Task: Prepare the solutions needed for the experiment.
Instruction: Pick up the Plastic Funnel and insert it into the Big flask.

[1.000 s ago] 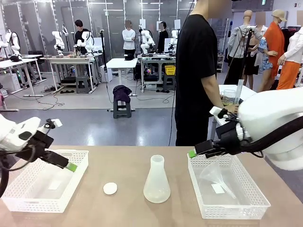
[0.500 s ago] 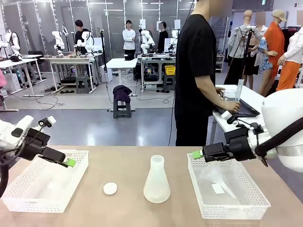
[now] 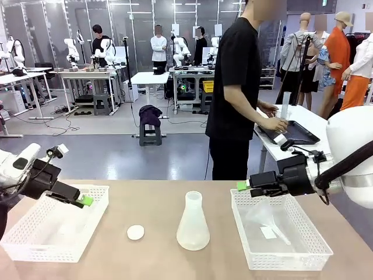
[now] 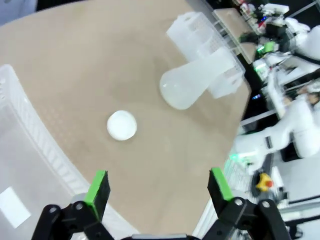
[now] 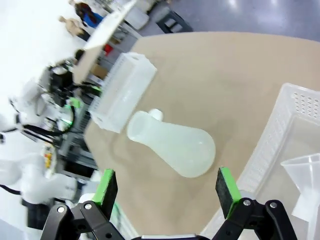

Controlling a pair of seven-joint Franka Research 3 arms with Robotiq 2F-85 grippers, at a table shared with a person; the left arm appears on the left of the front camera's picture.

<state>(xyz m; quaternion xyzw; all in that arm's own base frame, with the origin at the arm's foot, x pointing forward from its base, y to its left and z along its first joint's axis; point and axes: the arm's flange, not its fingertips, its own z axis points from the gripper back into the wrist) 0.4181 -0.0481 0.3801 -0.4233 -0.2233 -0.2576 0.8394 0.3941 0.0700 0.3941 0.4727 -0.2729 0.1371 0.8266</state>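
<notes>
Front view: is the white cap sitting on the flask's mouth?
No, the white cap lies on the table, apart from the flask, whose mouth is open.

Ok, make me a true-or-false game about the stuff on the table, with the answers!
1. The flask stands upright between the left basket and the right basket. True.
2. The white cap sits on the flask. False: it lies on the table beside it.
3. A funnel lies in the right basket. True.
4. The left tool holds the cap. False: it is open and empty.
</notes>
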